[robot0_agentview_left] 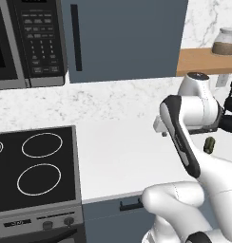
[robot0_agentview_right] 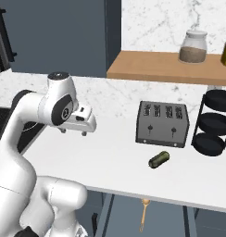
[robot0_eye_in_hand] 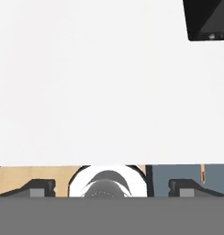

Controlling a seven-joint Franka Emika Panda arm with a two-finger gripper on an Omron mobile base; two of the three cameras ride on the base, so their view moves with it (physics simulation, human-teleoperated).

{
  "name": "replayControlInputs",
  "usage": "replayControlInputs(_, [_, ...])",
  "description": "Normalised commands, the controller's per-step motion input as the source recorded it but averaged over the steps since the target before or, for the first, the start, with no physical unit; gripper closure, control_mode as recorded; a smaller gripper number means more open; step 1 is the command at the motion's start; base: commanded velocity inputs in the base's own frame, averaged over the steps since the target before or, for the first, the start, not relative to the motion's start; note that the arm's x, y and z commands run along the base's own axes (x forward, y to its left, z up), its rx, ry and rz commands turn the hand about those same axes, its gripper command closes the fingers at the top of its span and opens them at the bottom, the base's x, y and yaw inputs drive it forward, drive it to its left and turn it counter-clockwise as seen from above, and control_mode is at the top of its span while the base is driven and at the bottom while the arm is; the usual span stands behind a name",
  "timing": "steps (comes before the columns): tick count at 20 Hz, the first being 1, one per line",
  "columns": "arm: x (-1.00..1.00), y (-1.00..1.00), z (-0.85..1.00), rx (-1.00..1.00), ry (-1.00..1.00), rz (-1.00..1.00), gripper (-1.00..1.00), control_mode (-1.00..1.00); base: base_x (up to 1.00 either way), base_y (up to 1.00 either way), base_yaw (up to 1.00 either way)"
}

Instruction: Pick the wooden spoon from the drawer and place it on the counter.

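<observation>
The wooden spoon (robot0_agentview_right: 144, 214) lies in the open drawer (robot0_agentview_right: 179, 217) below the counter's front edge, its bowl toward the counter. A thin tan sliver of it (robot0_eye_in_hand: 202, 173) shows past that edge in the hand view. My gripper (robot0_agentview_right: 74, 132) hangs over the white counter (robot0_agentview_right: 115, 157), left of the toaster, pointing down at the bare slab. It is open with nothing between its fingertips (robot0_eye_in_hand: 38, 188), which stand wide apart. The left base view has the gripper (robot0_agentview_left: 161, 130) above the counter (robot0_agentview_left: 118, 152), right of the stovetop.
A dark olive cylinder (robot0_agentview_right: 159, 159) lies in front of the toaster (robot0_agentview_right: 162, 123). A black tiered rack (robot0_agentview_right: 213, 122) stands at the right, jars on the wooden shelf (robot0_agentview_right: 152, 67) above. The stovetop (robot0_agentview_left: 34, 166) and microwave (robot0_agentview_left: 27, 42) are at left. A shut drawer front (robot0_agentview_left: 130, 204) sits under the counter.
</observation>
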Motion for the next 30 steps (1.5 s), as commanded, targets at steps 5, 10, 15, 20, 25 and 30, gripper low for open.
replayControlInputs(5, [-0.17,0.01,-0.57,0.00,0.00,-0.03,-1.00,-1.00,0.00,0.00,0.00])
replayControlInputs(10, [-0.10,0.01,-0.50,0.00,-0.02,-0.02,-1.00,-1.00,0.00,0.00,0.00])
replayControlInputs(15, [0.00,0.00,-0.33,0.00,-0.03,0.00,-1.00,-1.00,0.00,0.00,0.00])
replayControlInputs(20, [0.00,0.05,-0.34,0.00,0.00,-0.03,-1.00,-1.00,0.00,0.00,0.00])
replayControlInputs(25, [0.00,0.01,-0.06,0.00,-0.03,-0.05,-1.00,1.00,-0.17,0.00,-0.05])
replayControlInputs(30, [0.00,0.00,0.00,0.00,0.00,0.00,-1.00,1.00,-0.52,0.10,-0.20])
